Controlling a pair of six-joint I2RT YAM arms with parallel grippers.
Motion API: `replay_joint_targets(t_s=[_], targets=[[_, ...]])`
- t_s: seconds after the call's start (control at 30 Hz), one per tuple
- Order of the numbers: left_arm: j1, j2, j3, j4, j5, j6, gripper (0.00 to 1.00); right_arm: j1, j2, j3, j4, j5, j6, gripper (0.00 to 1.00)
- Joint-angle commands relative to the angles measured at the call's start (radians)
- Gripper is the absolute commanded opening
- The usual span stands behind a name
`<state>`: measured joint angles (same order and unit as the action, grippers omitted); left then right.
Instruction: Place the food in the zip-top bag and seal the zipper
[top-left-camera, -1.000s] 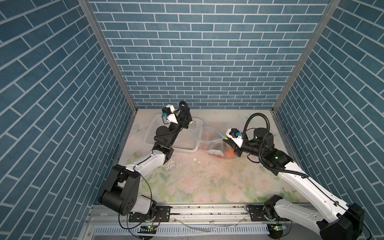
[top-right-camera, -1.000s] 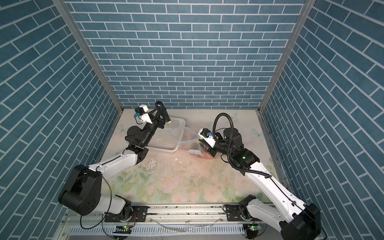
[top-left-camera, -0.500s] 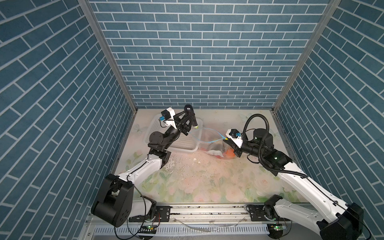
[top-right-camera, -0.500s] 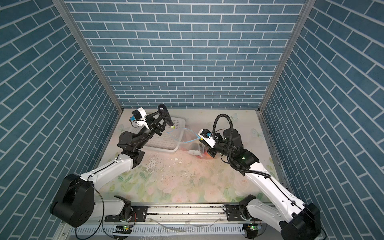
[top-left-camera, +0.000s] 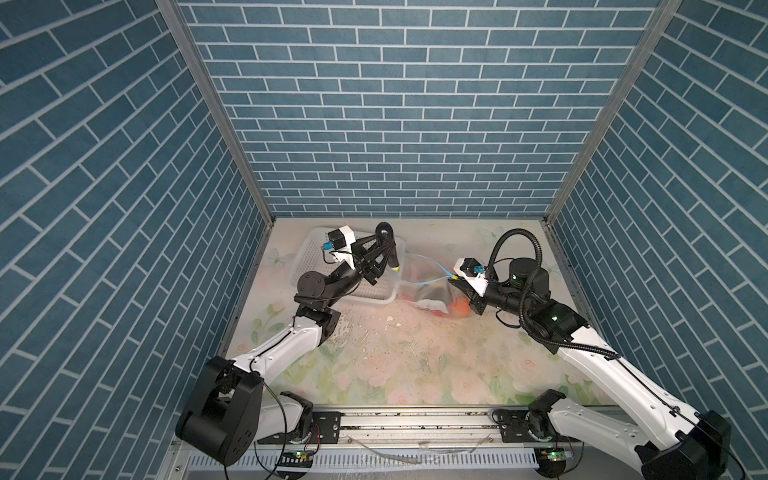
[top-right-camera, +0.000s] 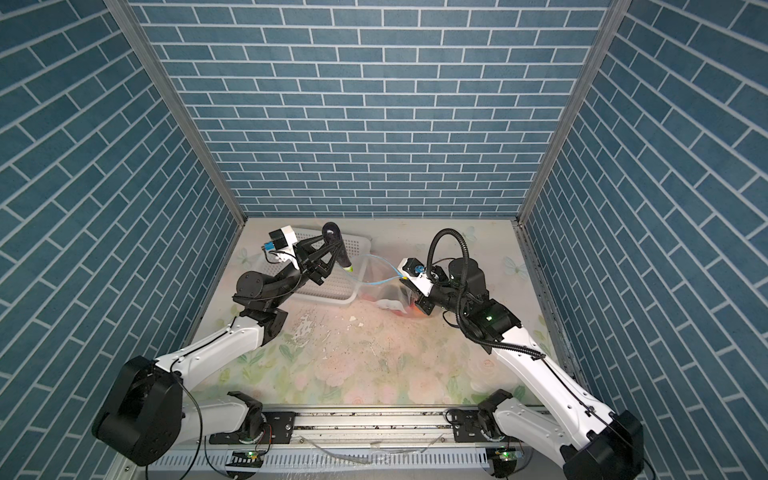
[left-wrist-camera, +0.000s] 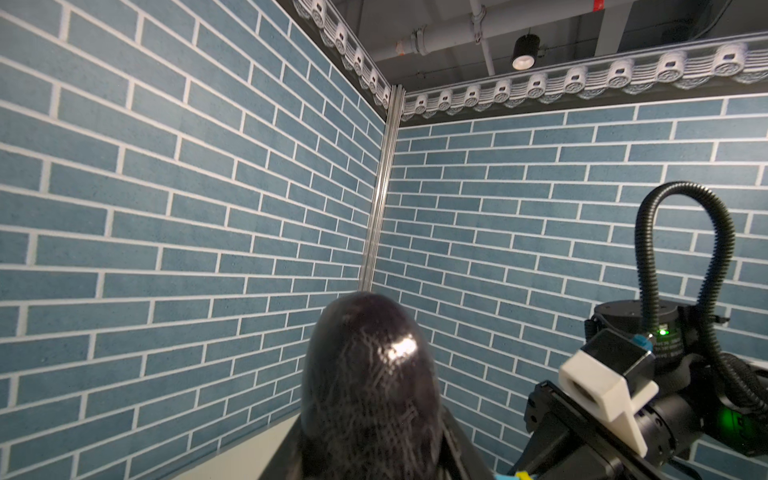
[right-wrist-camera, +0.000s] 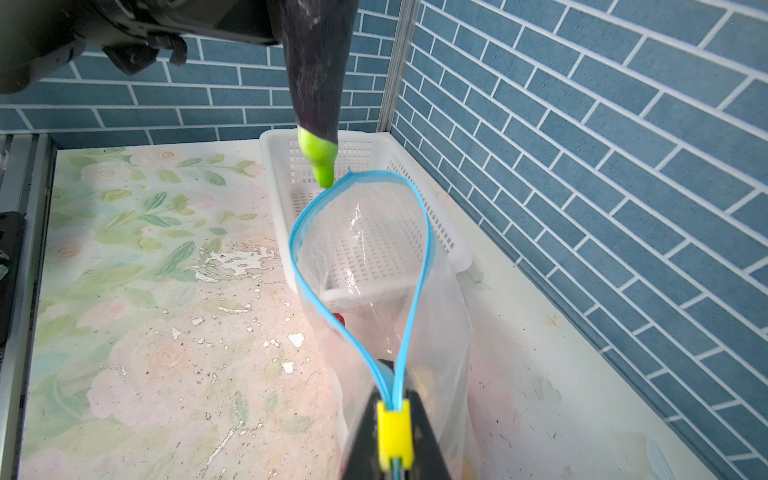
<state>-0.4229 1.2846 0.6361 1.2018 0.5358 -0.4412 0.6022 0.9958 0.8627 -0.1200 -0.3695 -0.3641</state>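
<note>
My left gripper (top-left-camera: 385, 250) is shut on a piece of the food, a dark purple eggplant (top-left-camera: 388, 243) (left-wrist-camera: 370, 374), held upright with its green stem (right-wrist-camera: 320, 162) down. The stem tip hangs just above the far rim of the zip-top bag (top-left-camera: 424, 282) (right-wrist-camera: 374, 249), at the basket side. The bag's mouth stands open in a loop of blue zipper (right-wrist-camera: 424, 232). My right gripper (right-wrist-camera: 392, 399) is shut on the zipper's end at the yellow slider (right-wrist-camera: 394, 432) (top-left-camera: 454, 275). Orange (top-left-camera: 458, 308) and red (right-wrist-camera: 340, 319) food lies inside the bag.
A white perforated basket (top-left-camera: 309, 257) (right-wrist-camera: 274, 141) stands at the back left, to the left of the bag. The flowered table mat (top-left-camera: 395, 357) is scuffed with white flecks. Blue brick walls close in the back and both sides.
My left arm has swung the eggplant rightward from over the basket to the bag's mouth. The right arm and the bag have stayed where they were.
</note>
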Motion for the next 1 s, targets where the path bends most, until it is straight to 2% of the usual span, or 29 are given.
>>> replay_joint_targets(t_s=[0.0,0.2,0.43,0.97], targets=[[-0.011,0.024,-0.017,0.069,-0.022,0.021,0.22,0.005,-0.02,0.021,0.007,0.003,-0.006,0.0],[-0.014,0.06,-0.006,0.082,-0.049,0.067,0.21,0.004,-0.015,0.021,0.02,-0.017,0.01,0.0],[-0.016,0.152,-0.016,0.2,-0.066,0.075,0.18,0.004,-0.018,0.022,0.025,-0.019,0.012,0.0],[-0.016,0.182,-0.042,0.195,-0.088,0.114,0.21,0.004,-0.011,0.034,0.034,-0.016,0.007,0.0]])
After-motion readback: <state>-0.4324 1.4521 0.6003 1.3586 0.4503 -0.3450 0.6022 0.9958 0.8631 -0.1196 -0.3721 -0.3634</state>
